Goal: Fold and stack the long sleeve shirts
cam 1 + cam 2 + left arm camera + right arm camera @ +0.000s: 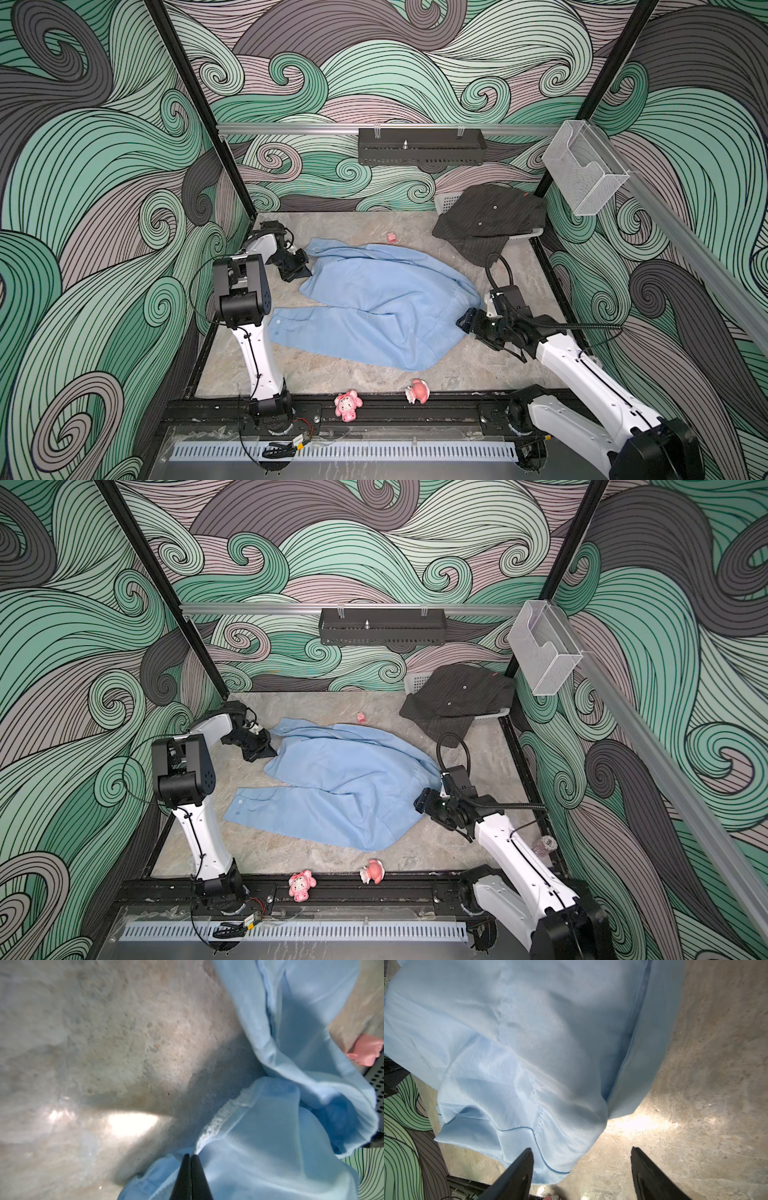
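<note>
My left arm (pixel 257 353) rises from the front rail, bends at the elbow and reaches down to the left edge of the light blue shirt (pixel 374 299), left jaws pinched shut on its hem. That shirt lies rumpled mid-worktop (pixel 349 226). My right arm (pixel 582 374) stretches low to the shirt's right edge, right jaws wide apart, gripping nothing. The dark pinstriped shirt (pixel 490 216) drapes over a basket (pixel 446 203) in the far right corner.

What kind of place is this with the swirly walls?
Probably a robot practice booth: two white robot arms mounted on a black rail, metal frame posts around swirly printed walls, and a light blue shirt spread out.
</note>
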